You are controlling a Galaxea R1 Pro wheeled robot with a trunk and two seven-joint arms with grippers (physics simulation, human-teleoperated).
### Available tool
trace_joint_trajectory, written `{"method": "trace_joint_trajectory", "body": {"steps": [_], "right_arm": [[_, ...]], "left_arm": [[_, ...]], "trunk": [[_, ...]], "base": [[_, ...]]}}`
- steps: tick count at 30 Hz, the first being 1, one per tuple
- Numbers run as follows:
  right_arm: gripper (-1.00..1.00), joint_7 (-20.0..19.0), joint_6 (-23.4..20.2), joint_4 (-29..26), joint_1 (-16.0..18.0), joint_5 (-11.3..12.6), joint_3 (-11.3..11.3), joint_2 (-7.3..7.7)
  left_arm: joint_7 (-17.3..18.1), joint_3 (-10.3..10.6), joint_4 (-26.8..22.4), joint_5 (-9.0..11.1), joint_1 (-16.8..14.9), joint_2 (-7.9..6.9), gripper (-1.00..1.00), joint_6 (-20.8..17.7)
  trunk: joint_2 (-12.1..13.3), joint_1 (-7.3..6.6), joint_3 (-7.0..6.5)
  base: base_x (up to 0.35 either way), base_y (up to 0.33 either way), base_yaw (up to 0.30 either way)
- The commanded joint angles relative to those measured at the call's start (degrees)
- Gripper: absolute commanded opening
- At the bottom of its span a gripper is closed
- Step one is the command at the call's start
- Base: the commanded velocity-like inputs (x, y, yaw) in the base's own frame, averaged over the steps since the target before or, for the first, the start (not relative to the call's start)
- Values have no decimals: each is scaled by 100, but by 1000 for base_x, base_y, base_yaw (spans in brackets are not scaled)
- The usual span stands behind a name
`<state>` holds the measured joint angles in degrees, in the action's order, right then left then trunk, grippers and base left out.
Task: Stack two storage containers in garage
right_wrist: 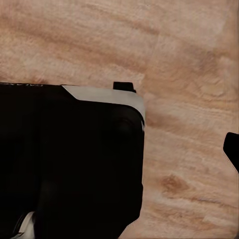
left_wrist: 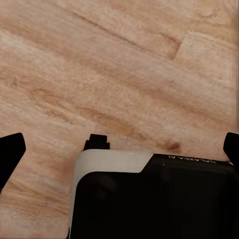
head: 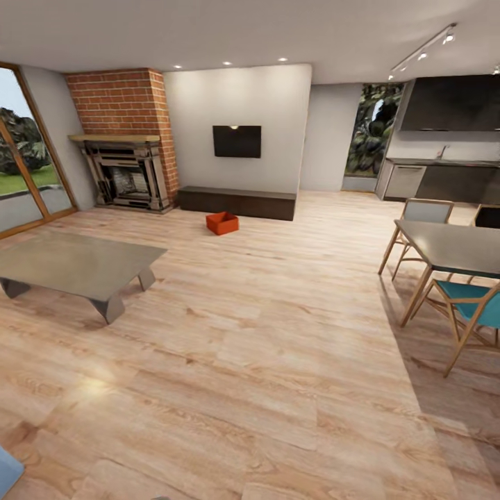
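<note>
- Progress: early stage. Robot stands in the living room [head: 264, 361] on light wood plank flooring; nothing picked up, garage not reached, so stacking hasn't begun.
- Container 1: one storage container [head: 222, 223], orange-red, open-top, rests on the plank floor just in front of the low dark TV bench [head: 237, 202], below the wall TV [head: 237, 141]. Well apart from the robot, across open floor.
- Container 2: not located in these views; judged it must be found elsewhere in the room.
- Landmarks: brick chimney w/ fireplace [head: 127, 167] to the container's left; low grey table [head: 73, 264] nearer, on the left; dining table [head: 451, 246] w/ chairs on the right.
- Left end effector [left_wrist: 119, 149]: dark fingertips [left_wrist: 11, 149] show at both edges of the wrist view, wide apart, nothing between them; beneath lies plank floor and a black-and-white part of the robot body [left_wrist: 149, 199].
- Right end effector: one dark fingertip [right_wrist: 232, 149] shows at the edge of the wrist view; the other isn't seen, so can't tell whether apart or together. No object seen in it.
- Remaining (judgement): drive to the bench, grasp container 1, find container 2, carry both to the garage, set one on the concrete floor, stack the other on it.
</note>
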<state>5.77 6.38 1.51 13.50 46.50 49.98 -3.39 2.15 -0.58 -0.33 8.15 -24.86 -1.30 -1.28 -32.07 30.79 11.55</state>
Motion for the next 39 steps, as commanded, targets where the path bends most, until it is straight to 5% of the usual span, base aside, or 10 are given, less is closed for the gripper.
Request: {"method": "trace_joint_trajectory", "body": {"steps": [1, 39], "right_arm": [[100, 4, 22, 16, 6, 44, 47, -8], [100, 4, 26, 16, 6, 35, 47, -13]], "left_arm": [[22, 0, -2, 53, -4, -2, 100, -13], [22, 1, -2, 54, -3, -2, 100, -12]], "trunk": [[-7, 5, 9], [-7, 5, 9]], "base": [[322, 0, -13], [322, 0, 0]]}}
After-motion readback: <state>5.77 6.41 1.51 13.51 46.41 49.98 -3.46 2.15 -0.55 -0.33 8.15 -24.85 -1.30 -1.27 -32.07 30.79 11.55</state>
